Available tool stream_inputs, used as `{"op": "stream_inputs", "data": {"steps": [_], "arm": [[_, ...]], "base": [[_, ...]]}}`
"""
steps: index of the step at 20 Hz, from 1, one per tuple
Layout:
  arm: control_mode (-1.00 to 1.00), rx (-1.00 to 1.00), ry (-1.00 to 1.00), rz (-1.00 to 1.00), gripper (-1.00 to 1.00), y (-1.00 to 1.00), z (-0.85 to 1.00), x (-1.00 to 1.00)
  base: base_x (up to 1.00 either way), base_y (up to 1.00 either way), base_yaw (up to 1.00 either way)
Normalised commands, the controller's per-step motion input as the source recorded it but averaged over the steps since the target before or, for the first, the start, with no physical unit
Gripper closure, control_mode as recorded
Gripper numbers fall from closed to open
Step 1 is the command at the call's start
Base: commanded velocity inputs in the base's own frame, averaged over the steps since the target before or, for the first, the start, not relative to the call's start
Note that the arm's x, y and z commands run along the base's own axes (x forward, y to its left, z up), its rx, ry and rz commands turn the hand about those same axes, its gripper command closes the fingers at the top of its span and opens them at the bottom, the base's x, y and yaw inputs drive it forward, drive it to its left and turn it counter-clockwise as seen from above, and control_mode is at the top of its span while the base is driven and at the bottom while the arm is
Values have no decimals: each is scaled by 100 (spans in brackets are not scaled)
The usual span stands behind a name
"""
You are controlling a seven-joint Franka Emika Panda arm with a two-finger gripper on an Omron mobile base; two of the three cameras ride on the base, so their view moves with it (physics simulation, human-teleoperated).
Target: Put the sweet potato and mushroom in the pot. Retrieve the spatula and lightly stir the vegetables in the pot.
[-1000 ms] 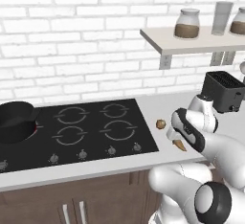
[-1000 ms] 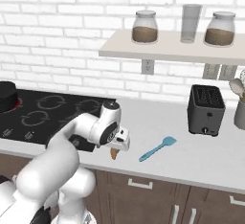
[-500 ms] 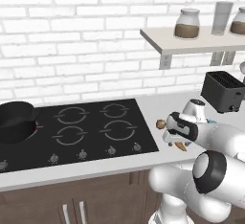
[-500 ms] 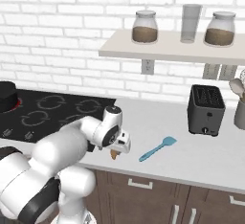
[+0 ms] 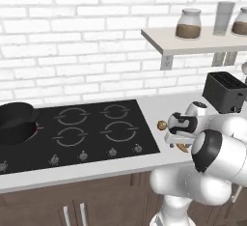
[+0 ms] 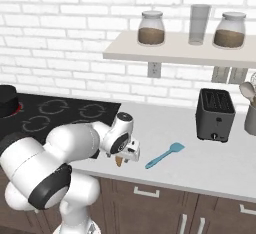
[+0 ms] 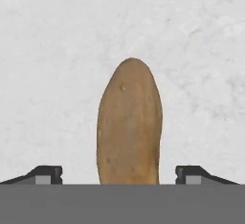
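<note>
Over the last second the arm has folded down over the counter right of the cooktop (image 5: 87,131), bringing the gripper (image 7: 119,174) low over the sweet potato (image 7: 129,125). The potato itself has not shifted; it lies on the counter (image 6: 210,163) near the front edge, with the hand directly above it. Judgement: this is the approach to the first pick, and no item has yet gone into the pot (image 5: 17,121).

Fingers: in the hand view the two tips stand wide apart, one on each side of the potato's near end, with a clear gap between each tip and the skin. Nothing is held and no contact is visible. The potato runs lengthwise away from the camera, so the jaws straddle its narrow width, which suits a closing grasp.

Other task items: the mushroom (image 5: 162,124) sits on the counter just right of the cooktop, a little farther back than the potato. The spatula (image 6: 164,155) lies flat on the counter to the right of the hand, untouched. The pot rests on the far-left burner, well apart from the hand.
</note>
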Motion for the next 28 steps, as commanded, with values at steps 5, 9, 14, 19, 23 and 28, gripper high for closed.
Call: {"op": "stream_inputs", "data": {"steps": [5, 9, 14, 19, 23, 28], "arm": [[-100, 0, 0, 0, 100, 0, -32, 14], [-100, -1, 0, 0, 100, 0, -28, 2], [-100, -12, 0, 0, 100, 10, -22, 0], [-100, -2, 0, 0, 100, 41, -1, 0], [-100, 0, -1, 0, 100, 58, 62, -12], [-100, -4, 2, 0, 100, 37, 98, -15]], "base": [[0, 0, 0], [0, 0, 0], [0, 0, 0], [0, 0, 0], [0, 0, 0], [0, 0, 0]]}}
